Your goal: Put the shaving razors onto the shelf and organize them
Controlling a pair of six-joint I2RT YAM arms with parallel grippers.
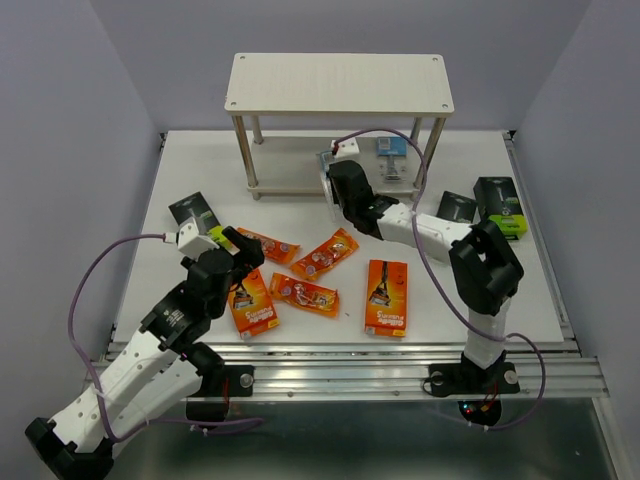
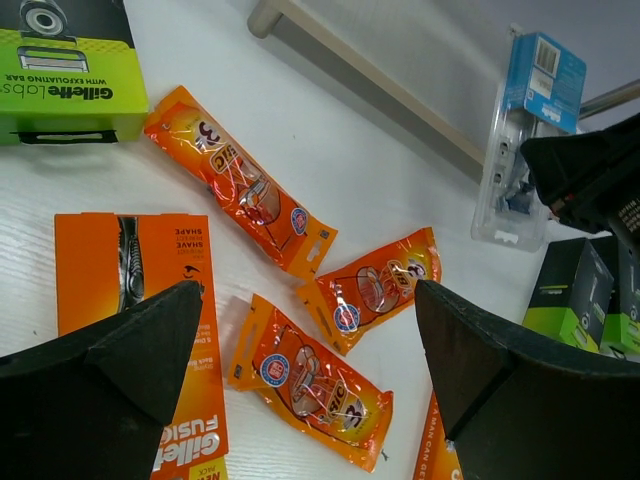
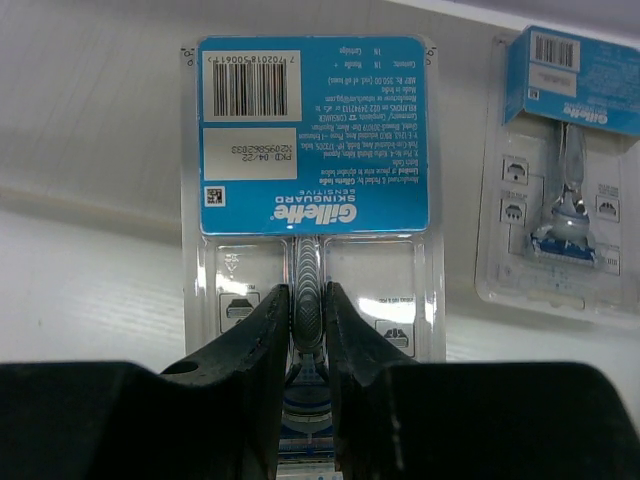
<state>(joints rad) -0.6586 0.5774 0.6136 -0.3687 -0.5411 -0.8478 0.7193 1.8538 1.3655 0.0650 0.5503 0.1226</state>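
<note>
The shelf [image 1: 340,85] stands at the back centre. My right gripper [image 3: 307,300] is shut on a clear-blue blister pack [image 3: 312,200] and holds it at the shelf's lower board [image 1: 290,165]. It also shows in the top view [image 1: 335,172]. A second blister pack [image 3: 570,170] rests on that lower board to the right. My left gripper [image 2: 305,300] is open and empty above three orange foil packets [image 2: 310,380], with a flat orange box [image 2: 110,270] under its left finger. A black-and-lime box [image 2: 60,80] lies beyond it.
A second flat orange box [image 1: 386,296] lies at the front centre of the white table [image 1: 470,290]. Two black-and-lime boxes [image 1: 500,205] stand at the right behind my right arm. The shelf's thin metal legs [image 1: 243,150] stand close to the held pack.
</note>
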